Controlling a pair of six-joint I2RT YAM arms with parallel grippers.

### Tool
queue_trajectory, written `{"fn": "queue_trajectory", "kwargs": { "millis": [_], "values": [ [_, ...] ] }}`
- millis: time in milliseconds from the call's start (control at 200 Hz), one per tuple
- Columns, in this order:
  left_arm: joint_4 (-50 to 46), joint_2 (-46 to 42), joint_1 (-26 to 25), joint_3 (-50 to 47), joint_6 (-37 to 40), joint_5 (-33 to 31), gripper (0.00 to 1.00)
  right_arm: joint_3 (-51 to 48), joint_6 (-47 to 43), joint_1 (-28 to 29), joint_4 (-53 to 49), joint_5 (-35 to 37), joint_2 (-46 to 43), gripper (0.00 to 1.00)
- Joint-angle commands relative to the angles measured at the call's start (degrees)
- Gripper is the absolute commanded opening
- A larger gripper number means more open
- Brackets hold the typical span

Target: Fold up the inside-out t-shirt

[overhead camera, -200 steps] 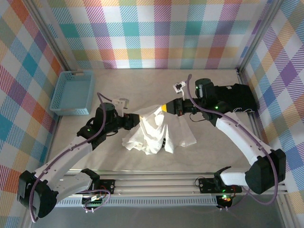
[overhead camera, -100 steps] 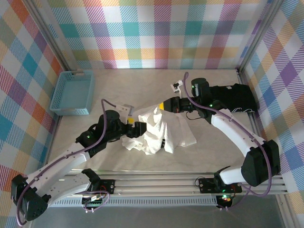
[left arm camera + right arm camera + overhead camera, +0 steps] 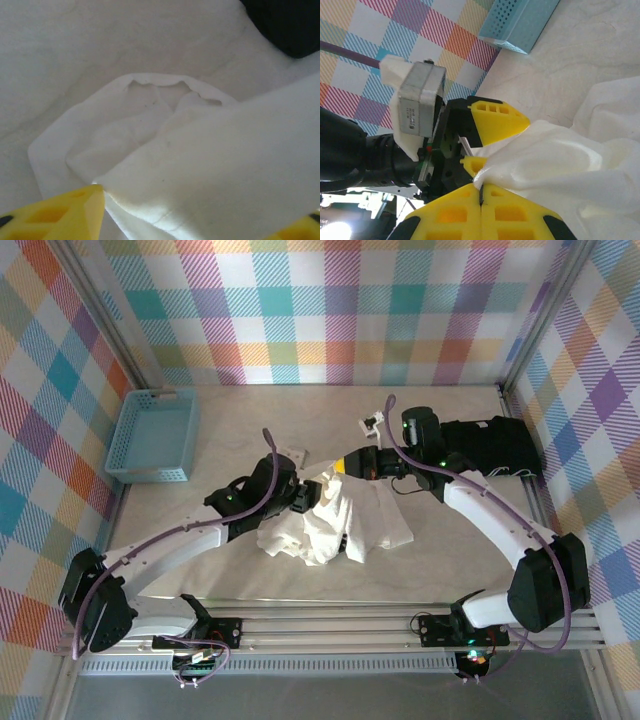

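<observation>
Inside-out t-shirt (image 3: 330, 525) is lying heaped mid-table, its top edge being held up, probably for spreading flat. Left gripper (image 3: 308, 496) is straddling a fold with jaws spread, while right gripper (image 3: 340, 468) is pinching that raised edge, jaws pressed together. Farther off, blue basket (image 3: 152, 435) is sitting clear. No legible writing is showing.

The inside-out t-shirt (image 3: 385, 520) is showing cream-white, the basket (image 3: 155, 435) light blue, the walls (image 3: 330, 310) multicolour plaid, the folded garment (image 3: 500, 445) black, and the fingers (image 3: 452, 215) of the right gripper (image 3: 480, 190) yellow.
</observation>
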Motion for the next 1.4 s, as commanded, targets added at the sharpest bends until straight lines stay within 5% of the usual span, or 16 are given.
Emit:
{"fn": "queue_trajectory", "kwargs": {
  "millis": [0,245,470,750,895,1095,1215,1395],
  "values": [
    [-0.4,-0.2,-0.2,2.2,0.5,-3.0,0.51,-0.2,-2.5,0.4,-0.8,0.6,-0.9,0.00],
    [-5.7,-0.5,1.1,2.1,1.3,-3.8,0.33,0.8,-4.8,0.4,-2.6,1.9,-1.2,0.00],
    [-7.0,-0.8,2.4,1.3,0.8,-2.9,0.28,2.0,-6.7,0.3,-4.7,3.4,-2.1,0.00],
    [-7.8,-2.3,3.8,1.3,1.2,0.6,0.00,2.9,-9.9,0.3,-8.8,8.5,-2.1,0.00],
    [-7.5,-6.7,3.8,0.8,0.5,10.6,0.00,3.6,-12.1,1.1,-14.7,21.6,-0.5,0.00],
    [-8.8,-10.0,3.8,-0.5,-0.9,11.5,0.00,3.7,-11.9,2.0,-13.9,19.5,1.6,0.00],
    [-7.8,-5.6,2.2,0.4,0.0,11.4,0.31,3.7,-10.3,2.0,-11.5,16.2,1.0,0.00],
    [-6.0,3.1,0.5,4.0,2.5,4.0,0.57,4.1,-8.7,2.0,-10.0,14.0,0.6,0.00]
  ]
}}
